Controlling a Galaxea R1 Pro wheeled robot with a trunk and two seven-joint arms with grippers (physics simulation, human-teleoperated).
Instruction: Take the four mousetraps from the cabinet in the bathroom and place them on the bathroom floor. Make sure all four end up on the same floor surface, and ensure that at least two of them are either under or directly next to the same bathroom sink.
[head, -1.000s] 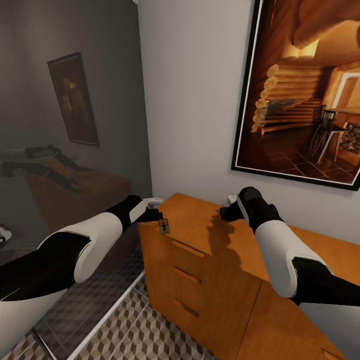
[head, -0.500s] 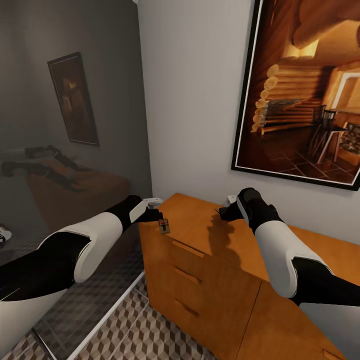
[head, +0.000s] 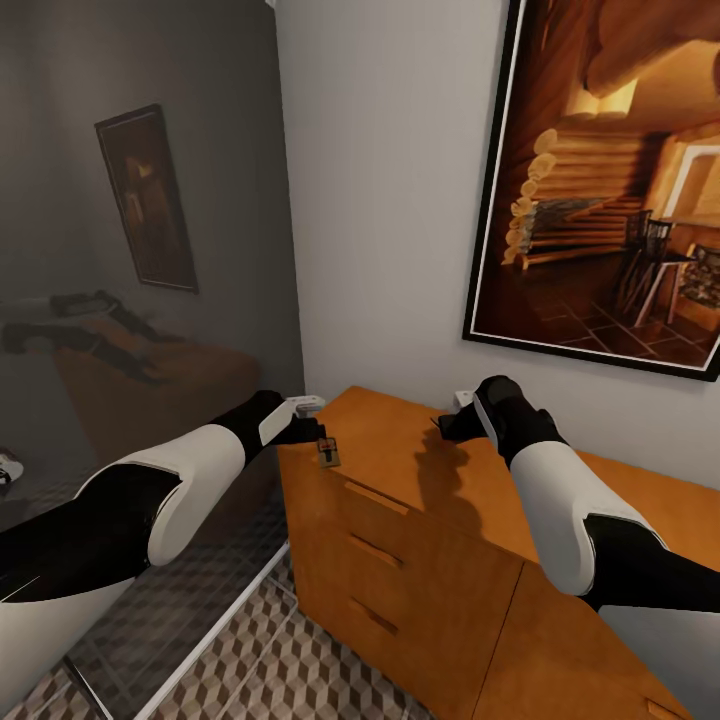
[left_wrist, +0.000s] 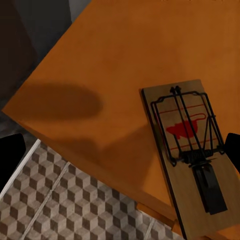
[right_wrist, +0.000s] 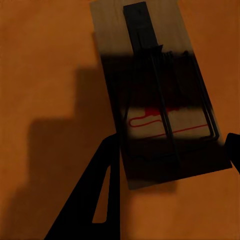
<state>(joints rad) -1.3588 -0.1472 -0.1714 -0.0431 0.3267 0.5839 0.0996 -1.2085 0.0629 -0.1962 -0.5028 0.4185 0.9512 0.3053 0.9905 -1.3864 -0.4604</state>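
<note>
At the left of the head view a dark glossy panel (head: 150, 250) mirrors the room, and below it lies the floor (head: 290, 660), tiled in a brown, beige and white cube print with pale grout. The left arm, white shell over black joints, reaches forward and nearly level to the cabinet's left near corner, where the left pincer (head: 316, 437) is open by a mousetrap (head: 328, 453) lying flat, a small dark speck from here. The left wrist view gives the detail the head view lacks: a flat wooden slab (left_wrist: 192, 160) with a black wire spring bar, a black tab and a red mouse print, seen over the corner with tiled floor below; one black fingertip (left_wrist: 233, 145) shows at its side, but the pincer is wide open. The cabinet (head: 400, 540) is smooth orange-brown wood with a flat top, drawers and slim bar handles. The right arm bends down over the top's far middle, its shadow falling on the wood. The right pincer (head: 447, 425) hides its own tips in the head view; the right wrist view shows its fingers (right_wrist: 95, 195) spread to either side of a second trap (right_wrist: 155, 95) lying flat on the top. A framed log-cabin picture (head: 610, 180) hangs on the pale wall at the right.
</note>
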